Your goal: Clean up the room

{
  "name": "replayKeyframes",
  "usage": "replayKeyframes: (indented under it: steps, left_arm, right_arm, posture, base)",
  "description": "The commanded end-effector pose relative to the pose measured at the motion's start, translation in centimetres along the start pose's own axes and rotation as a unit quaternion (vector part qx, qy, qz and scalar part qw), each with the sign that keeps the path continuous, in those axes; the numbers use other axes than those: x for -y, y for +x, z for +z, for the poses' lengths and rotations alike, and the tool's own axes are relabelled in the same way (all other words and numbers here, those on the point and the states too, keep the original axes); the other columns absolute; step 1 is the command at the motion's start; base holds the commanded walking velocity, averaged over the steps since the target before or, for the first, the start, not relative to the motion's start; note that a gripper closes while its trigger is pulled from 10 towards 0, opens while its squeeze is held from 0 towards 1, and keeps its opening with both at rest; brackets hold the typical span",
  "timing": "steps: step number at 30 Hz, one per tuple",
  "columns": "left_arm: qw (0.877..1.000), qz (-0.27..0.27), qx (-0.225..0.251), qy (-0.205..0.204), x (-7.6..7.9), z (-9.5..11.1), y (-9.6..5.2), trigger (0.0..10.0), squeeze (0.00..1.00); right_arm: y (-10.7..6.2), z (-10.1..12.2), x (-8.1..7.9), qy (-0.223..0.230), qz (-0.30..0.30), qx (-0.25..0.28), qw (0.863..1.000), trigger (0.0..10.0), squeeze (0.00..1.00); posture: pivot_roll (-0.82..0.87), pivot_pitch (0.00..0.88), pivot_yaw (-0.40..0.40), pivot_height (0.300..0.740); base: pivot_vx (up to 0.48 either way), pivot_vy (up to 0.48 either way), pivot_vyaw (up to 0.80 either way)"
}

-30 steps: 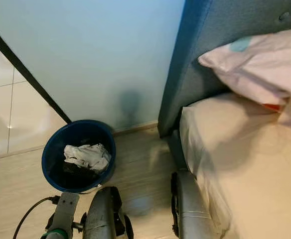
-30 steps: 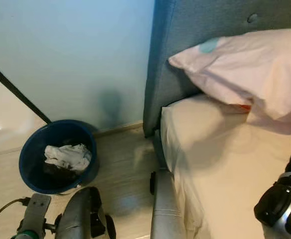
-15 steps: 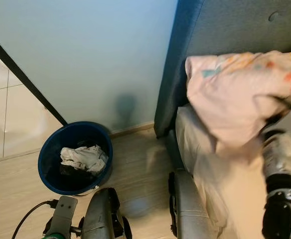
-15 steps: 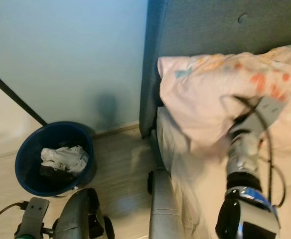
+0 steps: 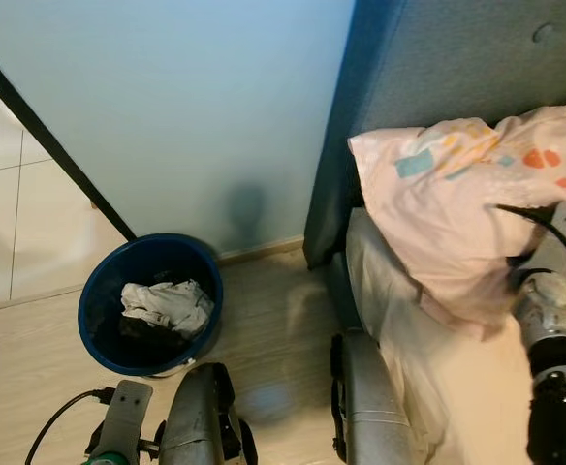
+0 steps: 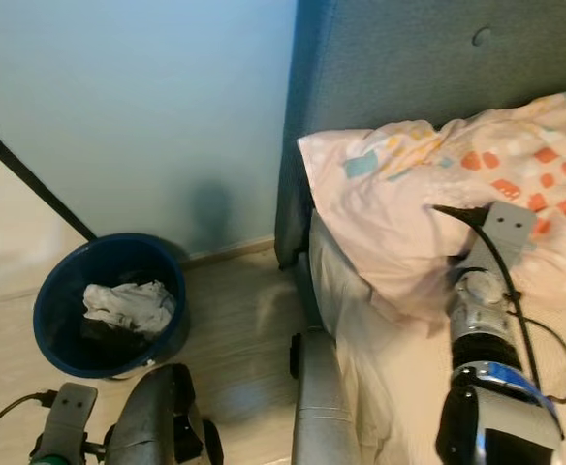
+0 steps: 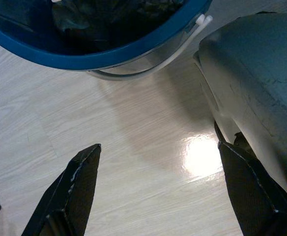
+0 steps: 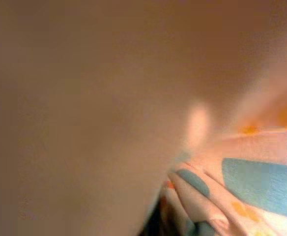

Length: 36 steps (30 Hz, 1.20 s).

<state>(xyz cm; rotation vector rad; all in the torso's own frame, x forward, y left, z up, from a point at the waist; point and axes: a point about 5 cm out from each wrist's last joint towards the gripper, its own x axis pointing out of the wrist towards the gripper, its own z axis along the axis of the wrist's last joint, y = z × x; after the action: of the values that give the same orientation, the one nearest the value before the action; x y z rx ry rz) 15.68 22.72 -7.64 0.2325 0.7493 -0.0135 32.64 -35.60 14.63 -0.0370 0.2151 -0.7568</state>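
The pillow (image 6: 438, 208), pale pink with orange and blue patches, lies bunched at the head of the bed (image 6: 399, 387), leaning against the grey-blue padded headboard (image 6: 409, 68). The right arm (image 6: 487, 320) reaches up over the mattress to the pillow's lower edge, and the right gripper is buried in the fabric, so whether its fingers are parted or closed on the cloth cannot be told. In the right wrist view the pillow's printed cloth (image 8: 232, 191) is pressed close against the lens, blurred.

Left of the bed, a blue bucket (image 5: 99, 300) stands on the pale wood floor (image 5: 273, 329) against a light blue wall (image 5: 186, 107), holding crumpled white cloth (image 5: 170, 305) over something dark.

The left wrist view shows the left gripper (image 7: 160, 191) hanging idle above the floor with its fingers (image 7: 74, 187) spread wide, beside the bucket's rim and white handle (image 7: 183, 46).
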Motion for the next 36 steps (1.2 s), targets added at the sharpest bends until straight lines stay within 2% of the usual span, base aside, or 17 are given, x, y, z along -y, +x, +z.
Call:
replayKeyframes:
  steps: [1,3,5,7,9,11,14,17,18,20,24,25,27,28,33,36]
  left_arm:
    - [0.999,-0.026,-0.037,0.006,1.4,-2.0,-0.8,10.0,0.0]
    - [0.999,-0.027,-0.037,0.006,1.4,-2.0,-0.8,10.0,0.0]
    - [0.999,-0.027,-0.039,0.006,1.4,-2.0,-0.8,10.0,0.0]
    - [0.999,-0.028,-0.041,0.007,1.5,-2.1,-0.8,10.0,0.0]
    - [0.999,-0.03,-0.042,0.007,1.6,-2.1,-0.8,10.0,0.0]
    - [0.999,-0.03,-0.042,0.007,1.6,-2.0,-0.8,10.0,0.0]
    - [0.999,-0.031,-0.038,0.004,1.9,-1.8,-0.6,10.0,0.0]
    - [0.999,-0.034,-0.037,0.007,2.0,-1.7,-0.6,10.0,0.0]
    - [0.999,-0.034,-0.037,0.007,2.0,-1.7,-0.6,10.0,0.0]
    - [0.999,-0.034,-0.037,0.006,2.0,-1.8,-0.6,10.0,0.0]
    - [0.999,-0.031,-0.038,0.005,1.9,-1.8,-0.7,10.0,0.0]
    - [0.999,-0.031,-0.039,0.005,1.8,-1.9,-0.7,10.0,0.0]
    - [0.999,-0.031,-0.039,0.005,1.8,-1.9,-0.7,10.0,0.0]
    - [0.999,-0.03,-0.04,0.004,1.9,-1.9,-0.7,10.0,0.0]
    - [0.999,-0.031,-0.041,0.004,1.9,-1.9,-0.7,10.0,0.0]
    - [0.998,-0.033,-0.044,0.005,2.0,-2.0,-0.7,10.0,0.0]
  right_arm:
    - [0.4,1.2,1.8,0.003,-0.041,0.01,0.999,10.0,0.23]
    - [0.4,1.3,1.9,0.004,-0.042,0.01,0.999,10.0,0.23]
    - [0.8,3.2,3.7,0.0,-0.066,0.027,0.997,10.0,0.2]
    - [0.8,3.8,3.9,-0.004,-0.062,0.026,0.998,10.0,0.19]
    - [0.5,2.5,2.4,0.003,-0.022,-0.015,1.0,10.0,0.18]
    - [0.4,2.0,2.0,0.007,-0.014,-0.026,1.0,10.0,0.19]
    - [-0.6,-1.6,-0.3,-0.021,0.026,-0.097,0.995,10.0,0.18]
    - [-1.7,-4.1,-2.3,-0.03,0.07,-0.155,0.985,10.0,0.19]
    - [-1.7,-4.1,-2.3,-0.03,0.07,-0.155,0.985,10.0,0.19]
    - [-2.3,-5.4,-3.2,-0.026,0.082,-0.178,0.98,10.0,0.2]
    - [-2.6,-5.9,-3.2,-0.025,0.079,-0.192,0.978,10.0,0.24]
    - [-2.6,-5.9,-2.9,-0.025,0.075,-0.198,0.977,10.0,0.53]
    - [-2.6,-5.8,-2.7,-0.025,0.073,-0.2,0.977,10.0,0.53]
    - [-2.4,-5.3,-2.0,-0.028,0.062,-0.193,0.979,10.0,1.0]
    - [-1.9,-4.2,-1.0,-0.042,0.042,-0.178,0.982,10.0,1.0]
    - [-1.4,-1.6,0.5,-0.069,0.014,-0.14,0.988,10.0,1.0]
  posture:
    - [-0.08,0.237,0.067,0.592]
    - [-0.08,0.237,0.067,0.592]
    - [-0.1,0.236,0.066,0.592]
    - [-0.1,0.236,0.063,0.592]
    - [-0.11,0.236,0.063,0.592]
    - [-0.11,0.236,0.063,0.592]
    - [-0.1,0.237,0.061,0.592]
    - [-0.1,0.24,0.064,0.592]
    - [-0.1,0.24,0.064,0.592]
    - [-0.1,0.24,0.064,0.592]
    - [-0.1,0.242,0.06,0.592]
    - [-0.1,0.241,0.058,0.592]
    - [-0.1,0.241,0.058,0.592]
    - [-0.1,0.241,0.057,0.592]
    - [-0.1,0.239,0.056,0.592]
    - [-0.11,0.237,0.056,0.592]
  base:
    - [0.0,0.0,0.0]
    - [0.0,0.0,0.0]
    - [0.0,0.0,0.0]
    - [0.0,0.0,0.0]
    - [0.0,0.0,0.0]
    - [0.0,0.0,0.0]
    - [0.0,0.0,0.0]
    - [0.0,0.0,0.0]
    - [0.0,0.0,0.0]
    - [0.0,0.0,0.0]
    - [0.0,0.0,0.0]
    - [0.0,0.0,0.0]
    - [0.0,0.0,0.0]
    - [0.0,0.0,0.0]
    - [0.0,0.0,0.0]
    - [0.0,0.0,0.0]
